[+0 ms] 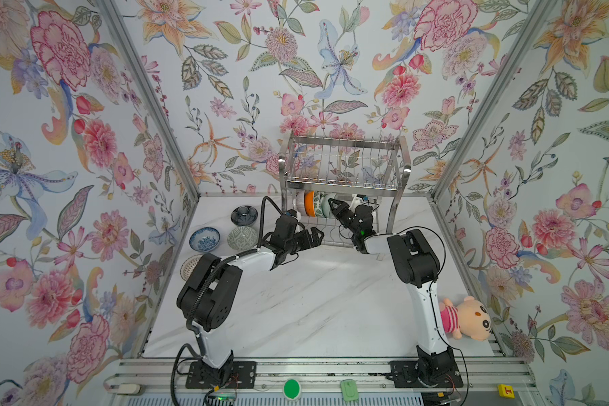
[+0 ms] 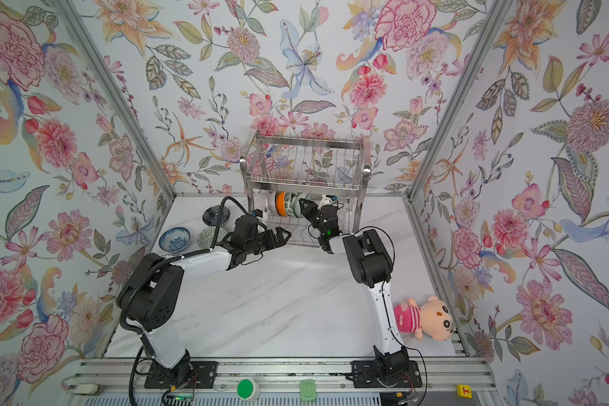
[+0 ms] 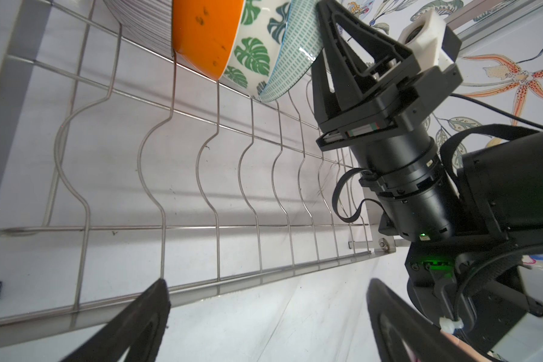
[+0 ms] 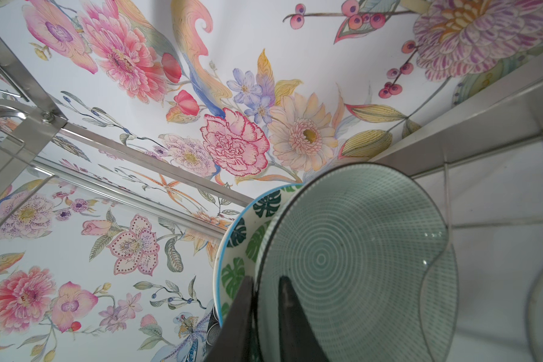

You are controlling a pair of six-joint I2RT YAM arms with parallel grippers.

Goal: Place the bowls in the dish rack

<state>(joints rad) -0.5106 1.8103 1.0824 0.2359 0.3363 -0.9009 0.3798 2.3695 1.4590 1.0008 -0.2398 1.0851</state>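
Observation:
The dish rack (image 1: 343,165) (image 2: 305,165) stands at the back of the table. On its lower tier four bowls stand on edge: ridged whitish, orange (image 3: 204,34), green leaf print (image 3: 254,53) and grey-green patterned (image 4: 358,250). My right gripper (image 1: 332,204) (image 4: 266,279) straddles the grey-green bowl's rim. One finger is outside it and the other inside, with a small gap at the inner finger. My left gripper (image 1: 318,233) (image 3: 267,283) hangs wide open before the lower tier's front edge, holding nothing. Several bowls sit on the table at left: dark navy (image 1: 244,214), blue-white floral (image 1: 204,239), another grey-green (image 1: 241,237), and tan lattice (image 1: 190,267) half hidden by my left arm.
A pink-striped plush toy (image 1: 466,318) lies at the table's right edge beside my right arm's base. The rack's upper tier (image 1: 341,182) overhangs the bowls and my right gripper. Flowered walls close in the table on three sides.

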